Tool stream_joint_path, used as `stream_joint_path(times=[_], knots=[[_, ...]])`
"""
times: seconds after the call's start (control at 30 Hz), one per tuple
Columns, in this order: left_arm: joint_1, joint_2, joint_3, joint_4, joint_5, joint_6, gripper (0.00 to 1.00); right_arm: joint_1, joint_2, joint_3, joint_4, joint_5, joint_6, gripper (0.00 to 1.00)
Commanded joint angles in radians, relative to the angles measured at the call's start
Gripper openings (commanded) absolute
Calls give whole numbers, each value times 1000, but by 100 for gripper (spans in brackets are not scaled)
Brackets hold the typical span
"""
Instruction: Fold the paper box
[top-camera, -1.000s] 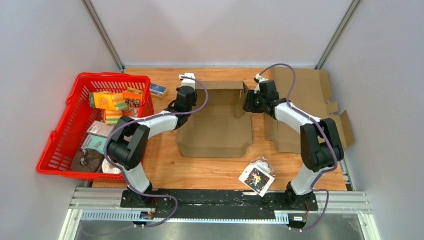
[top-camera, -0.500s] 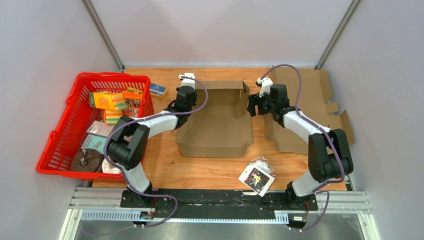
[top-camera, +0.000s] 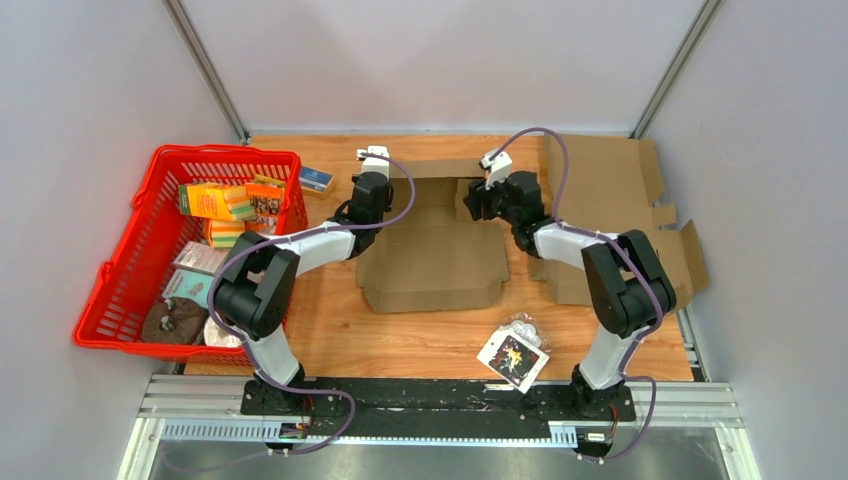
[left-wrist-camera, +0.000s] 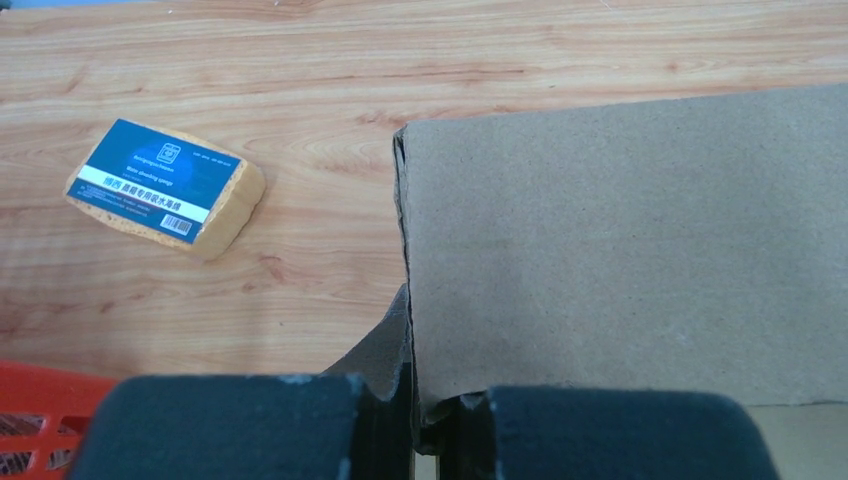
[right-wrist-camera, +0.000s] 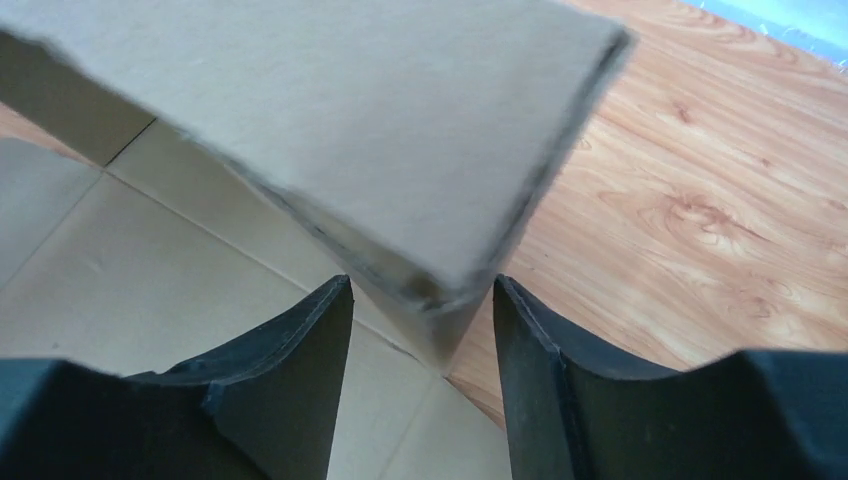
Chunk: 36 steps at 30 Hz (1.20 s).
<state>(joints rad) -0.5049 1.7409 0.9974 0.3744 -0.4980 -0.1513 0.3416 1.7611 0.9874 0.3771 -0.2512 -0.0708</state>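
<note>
- Cardboard box (top-camera: 430, 262): base flat, back wall raised.
- Left gripper (left-wrist-camera: 425, 428): pinching the wall edge at the box's 10 o'clock corner.
- Right gripper (right-wrist-camera: 420, 320): fingers spread astride the side flap, 1 o'clock.

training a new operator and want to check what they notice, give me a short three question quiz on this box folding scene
1. True or false: the left gripper is shut on a wall of the brown cardboard box.
2. Where does the blue-labelled yellow sponge lie? A inside the box; B on the wooden table; C held in the left gripper.
3. Which gripper has a folded box wall between parted fingers?
Key: 1 true; 2 B; 3 the right gripper.
</note>
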Motion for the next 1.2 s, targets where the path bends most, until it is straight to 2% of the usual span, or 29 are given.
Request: stream_joint_path(times=[0.0, 0.07, 0.1, 0.23, 0.27, 0.4, 0.47, 0.57, 0.6, 0.67, 0.7, 0.73, 0.97, 1.0, 1.03, 1.07, 1.1, 1.13, 1.17], knots=[[-1, -34, -11, -12, 32, 10, 0, 82, 34, -67, 348, 276, 32, 54], [-1, -32, -9, -11, 32, 10, 0, 102, 55, -73, 381, 343, 35, 53], [-1, -32, -9, -12, 33, 10, 0, 106, 64, -70, 396, 413, 40, 48], [-1, -32, -11, -12, 36, 9, 0, 125, 95, -47, 430, 512, 48, 35], [-1, -34, -11, -12, 36, 7, 0, 131, 110, -36, 428, 533, 46, 35], [-1, -34, -13, -15, 35, 6, 0, 171, 149, 20, 428, 673, 22, 47], [-1, -35, -13, -12, 32, 6, 0, 181, 167, 40, 421, 699, 16, 43], [-3, -40, -14, -12, 35, -2, 0, 198, 196, 66, 433, 814, 23, 6], [-3, -40, -16, -12, 35, -4, 0, 203, 208, 66, 443, 881, 28, 0], [-1, -43, -16, -14, 35, -14, 0, 218, 224, 74, 476, 941, 32, 0], [-1, -44, -17, -15, 33, -20, 0, 224, 230, 79, 494, 1039, 54, 0], [-1, -44, -22, -11, 35, -28, 0, 229, 244, 86, 509, 1073, 65, 0], [-1, -52, -31, 3, 32, -39, 0, 260, 273, 149, 455, 1179, 75, 0], [-1, -49, -31, 3, 36, -39, 0, 260, 268, 149, 435, 1161, 75, 5], [-1, -47, -29, 1, 38, -44, 0, 260, 255, 140, 412, 1143, 75, 15], [-1, -44, -28, 0, 38, -42, 0, 258, 209, 111, 338, 1126, 74, 31], [-1, -41, -26, -2, 38, -42, 0, 260, 169, 87, 288, 1109, 74, 63], [-1, -41, -20, -8, 36, -39, 0, 260, 129, 61, 232, 1107, 112, 77], [-1, -41, -19, -11, 36, -39, 0, 258, 88, 36, 80, 1098, 153, 86]])
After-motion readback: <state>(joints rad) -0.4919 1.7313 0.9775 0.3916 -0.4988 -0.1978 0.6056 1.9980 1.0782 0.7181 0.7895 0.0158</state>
